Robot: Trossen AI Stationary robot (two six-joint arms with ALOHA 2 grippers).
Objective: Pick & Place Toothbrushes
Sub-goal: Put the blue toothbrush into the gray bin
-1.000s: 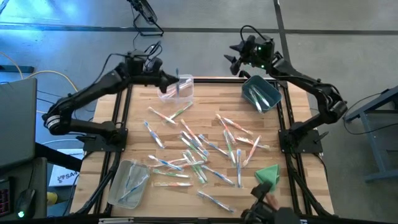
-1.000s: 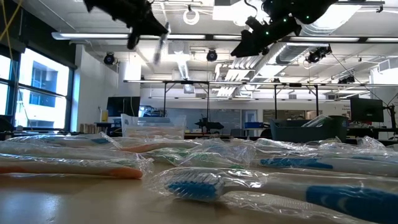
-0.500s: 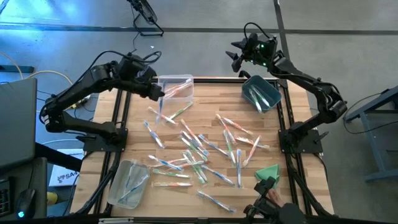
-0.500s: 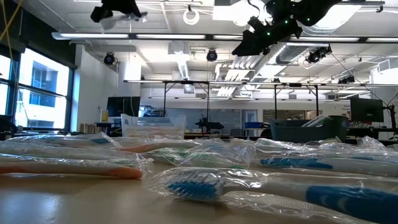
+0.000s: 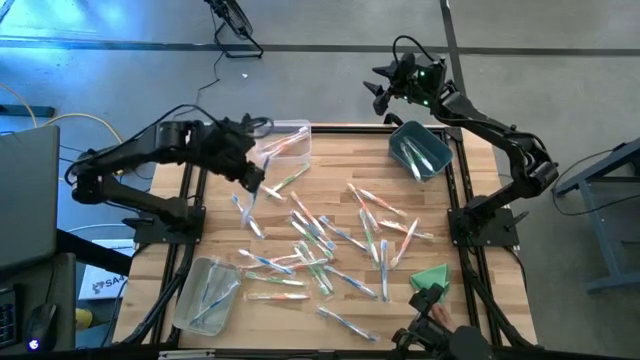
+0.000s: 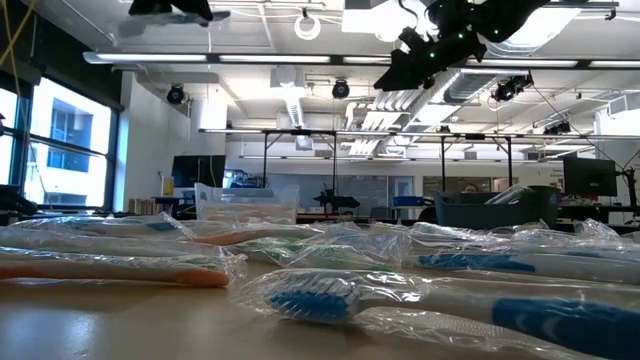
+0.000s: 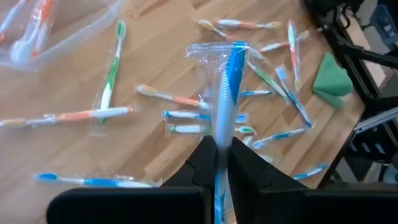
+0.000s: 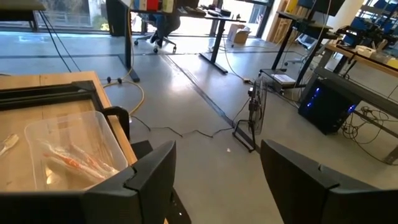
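**Left gripper clamps a blue brush above the scatter**

From my remote seat, the left gripper (image 5: 250,180) hangs over the table's left side, just beside the clear bin (image 5: 283,140) at the far edge. My left wrist view shows its fingers (image 7: 202,163) pinched tight on a wrapped blue toothbrush (image 7: 227,93), the brush standing up between them with its wrapper flaring at the top. Under it the wooden table (image 7: 155,68) carries the loose toothbrushes (image 5: 320,235), spread across the middle in pink-orange, green and blue, none touching the held one. A few orange ones lie inside the clear bin, seen also at the corner of the wrist view (image 7: 37,25).

The right gripper (image 5: 385,88) waits beyond the table's far edge, above the floor and just behind the blue bin (image 5: 420,150). Its fingers (image 8: 146,174) stand wide apart with nothing between them. The blue bin holds several brushes.

A second clear bin (image 5: 207,292) sits at the near left corner with a couple of brushes in it. A folded green cloth (image 5: 432,277) lies at the near right, with a person's hand (image 5: 432,322) just beside it at the table edge.

In the low view the nearest wrapped blue brush (image 6: 420,310) fills the foreground.
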